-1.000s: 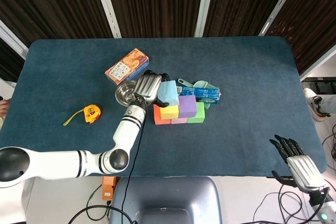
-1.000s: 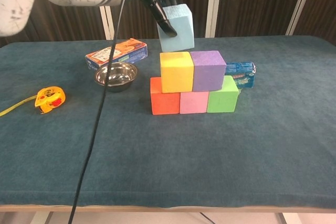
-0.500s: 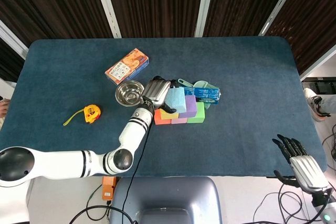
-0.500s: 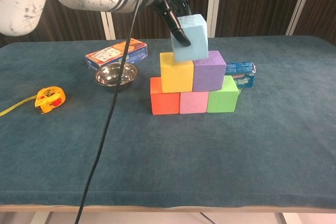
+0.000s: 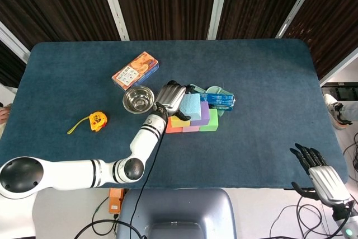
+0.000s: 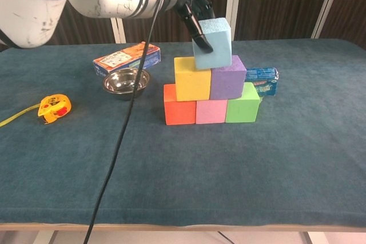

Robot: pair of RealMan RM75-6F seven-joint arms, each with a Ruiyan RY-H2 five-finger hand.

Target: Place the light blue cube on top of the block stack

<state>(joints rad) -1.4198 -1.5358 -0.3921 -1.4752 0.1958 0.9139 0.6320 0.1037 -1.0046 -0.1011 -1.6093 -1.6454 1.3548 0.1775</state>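
the left hand point(image 6: 194, 10) has the light blue cube point(image 6: 213, 43) clamped between its dark fingers point(image 6: 201, 34), which run down the cube's left face in the chest view while the rest of the hand wraps behind and above it. the cube sits right over the seam between the yellow cube point(image 6: 192, 78) and the purple cube point(image 6: 227, 76), on the top row of the block stack point(image 6: 210, 92). it looks like its bottom edge is touching them, but i honestly can't tell from either view if it's fully resting or just hovering a hair above. it's tilted slightly, not square with the row under it.

the cube has a matte, slightly grainy foam look with soft edges, same as the others. bottom row is a red cube point(image 6: 179, 112), pink cube point(image 6: 210, 111) and green cube point(image 6: 242, 104), all pushed together side by side.

from the head view the left hand point(image 5: 171, 97) is a silvery shell with black fingers, and the light blue cube point(image 5: 189, 104) shows as a pale square covering part of the top row.

the right hand point(image 5: 319, 170) hangs off the table's near right corner, fingers spread and holding nothing.

the table point(image 6: 183, 170) is covered in a dark teal felt-like cloth.
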